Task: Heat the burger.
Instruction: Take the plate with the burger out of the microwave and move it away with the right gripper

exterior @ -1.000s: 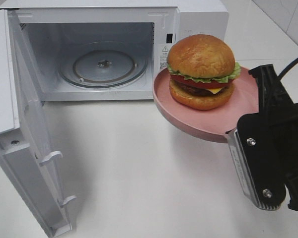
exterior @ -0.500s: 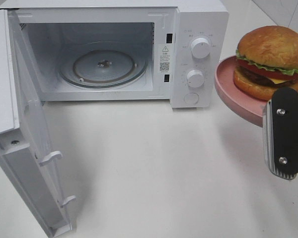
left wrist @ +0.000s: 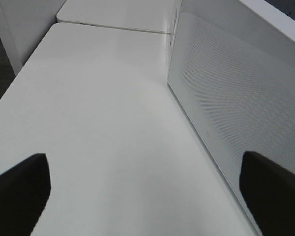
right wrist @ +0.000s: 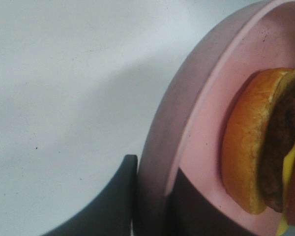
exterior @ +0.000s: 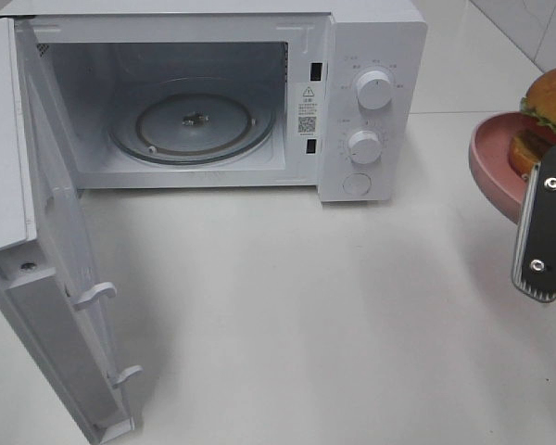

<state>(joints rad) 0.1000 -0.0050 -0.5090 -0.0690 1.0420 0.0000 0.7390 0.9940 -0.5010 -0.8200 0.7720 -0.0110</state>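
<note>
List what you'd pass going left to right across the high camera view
door → turntable → dials → plate → burger

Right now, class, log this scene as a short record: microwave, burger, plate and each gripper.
microwave: door swung open, glass turntable bare
burger: on the pink plate, at the right edge of the high view
right gripper: shut on the plate's rim, plate held above the table
left gripper: open, holding nothing, beside the door
</note>
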